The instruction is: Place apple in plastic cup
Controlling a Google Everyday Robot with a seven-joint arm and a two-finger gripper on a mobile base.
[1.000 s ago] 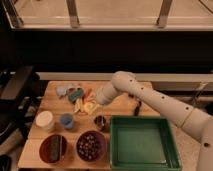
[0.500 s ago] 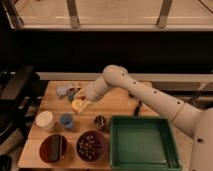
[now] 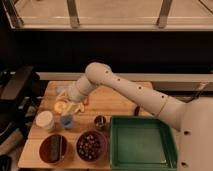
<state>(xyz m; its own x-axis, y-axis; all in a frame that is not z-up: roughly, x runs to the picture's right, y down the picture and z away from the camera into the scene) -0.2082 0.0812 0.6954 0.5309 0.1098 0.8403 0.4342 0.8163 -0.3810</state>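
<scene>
Nearest the front edge of the wooden table, two dark round bowls are seen side by side: one at the left corner and one filled with small dark pieces just to its right. A large green tray takes up the right front part and overhangs the table's right edge. Behind the bowls, a white cylindrical container stands near the left edge, the blue plastic cup just beside it, and a shiny metal cup further right, close to the tray's corner. Directly behind the plastic cup, the yellow parts of the pincer are seen. The pincer is lowered over this spot at the end of the white arm, which reaches in from the right; it is partly apart. Bare wood is left open behind the tray, towards the far right edge.
</scene>
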